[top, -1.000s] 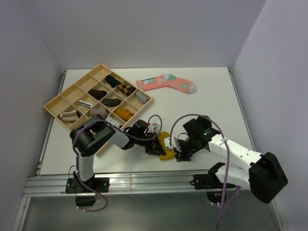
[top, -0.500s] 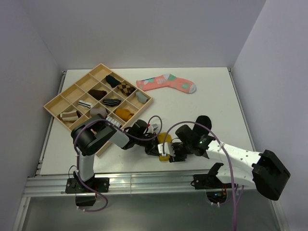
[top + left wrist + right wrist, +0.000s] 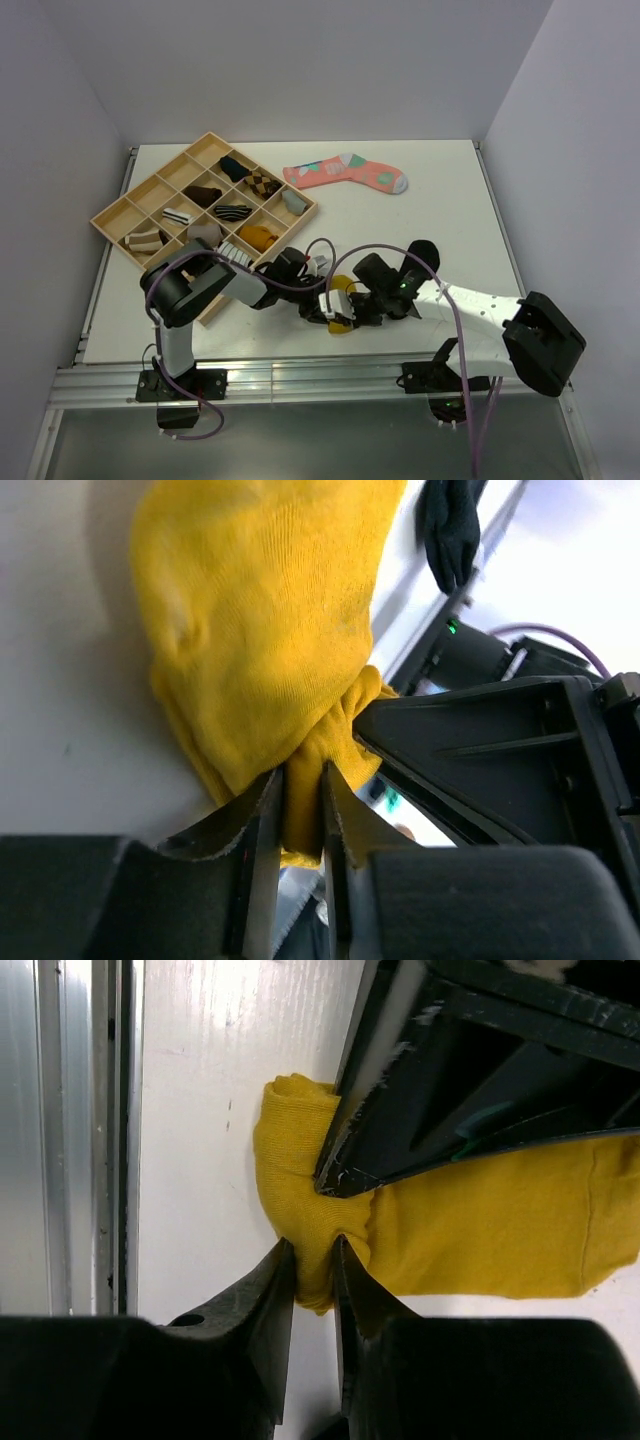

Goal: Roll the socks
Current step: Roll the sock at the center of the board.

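Slippage is looking like the main danger here. The left gripper [image 3: 302, 776] is pinching only a thin fold of the mustard-yellow sock [image 3: 270, 610], with its jaws standing almost together on the cloth. The right gripper [image 3: 313, 1248] is nipping a second small fold of the same sock, and its jaws are likewise nearly closed on it. Most of the sock is lying bunched just beyond the left jaws' tips and spreading out to one side of the right jaws. So little cloth is sitting between either pair that a tug could be pulling it free and letting the bundle fall loose.

Crowding is adding a second risk. The two pairs of fingertips are working just beside each other, and in each wrist view the other gripper's dark finger is pressing at the sock right past the tips. A turn of either wrist could be knocking fingers together. If both are pulling apart, the sock may be stretching instead of rolling.

The right jaws are also sitting near the side of the table [image 3: 190, 1110] where the metal rail [image 3: 70, 1130] is running, so a dragged sock could be sliding off.

The black sock [image 3: 450, 530] is lying well beyond the left jaws, apart from the yellow one and held by neither gripper, so it is risking being left out of the roll.
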Robot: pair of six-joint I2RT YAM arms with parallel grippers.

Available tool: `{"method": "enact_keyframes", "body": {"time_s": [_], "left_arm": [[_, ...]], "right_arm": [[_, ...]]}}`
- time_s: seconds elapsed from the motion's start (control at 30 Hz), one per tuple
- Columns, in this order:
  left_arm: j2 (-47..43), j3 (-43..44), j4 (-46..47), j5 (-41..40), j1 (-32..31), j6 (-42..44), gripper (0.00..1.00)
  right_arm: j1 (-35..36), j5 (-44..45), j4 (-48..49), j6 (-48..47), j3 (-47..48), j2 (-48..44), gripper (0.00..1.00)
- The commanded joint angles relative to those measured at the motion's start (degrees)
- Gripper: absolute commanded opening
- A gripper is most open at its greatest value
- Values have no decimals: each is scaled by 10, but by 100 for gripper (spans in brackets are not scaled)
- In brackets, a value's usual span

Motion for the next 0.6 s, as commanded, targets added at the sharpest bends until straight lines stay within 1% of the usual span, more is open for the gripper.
{"method": "enact_keyframes", "body": {"time_s": [0.0, 0.03, 0.07, 0.1, 0.2, 0.23, 0.3, 0.43, 0.47, 0.5, 0.57], "left_arm": [[-30, -14, -69, -138, -4, 65, 26], [-49, -18, -70, -155, -4, 69, 27], [-60, -29, -70, -173, -4, 72, 32], [-71, -39, -52, -205, -4, 71, 34], [-116, -80, -8, -246, -4, 64, 38], [-136, -87, -3, -276, -4, 66, 38], [-155, -116, 10, -303, -5, 66, 39], [-211, -170, 74, -362, -13, 68, 39], [-220, -187, 83, -388, -17, 79, 40], [-228, -193, 89, -401, -21, 86, 40], [-248, -206, 103, -420, -43, 118, 41]], "right_arm": [[-19, -48, -57, 1, 15, 54, 18], [-26, -71, -68, -4, 24, 62, 18], [-43, -82, -79, -6, 42, 71, 18], [-51, -92, -105, -9, 52, 89, 18], [-83, -130, -160, -30, 92, 132, 18], [-90, -144, -175, -45, 102, 143, 18], [-107, -154, -219, -59, 133, 182, 18], [-131, -170, -302, -108, 192, 258, 18], [-137, -173, -317, -115, 219, 276, 18], [-143, -176, -346, -125, 234, 311, 18], [-159, -182, -378, -136, 278, 346, 18]]}}
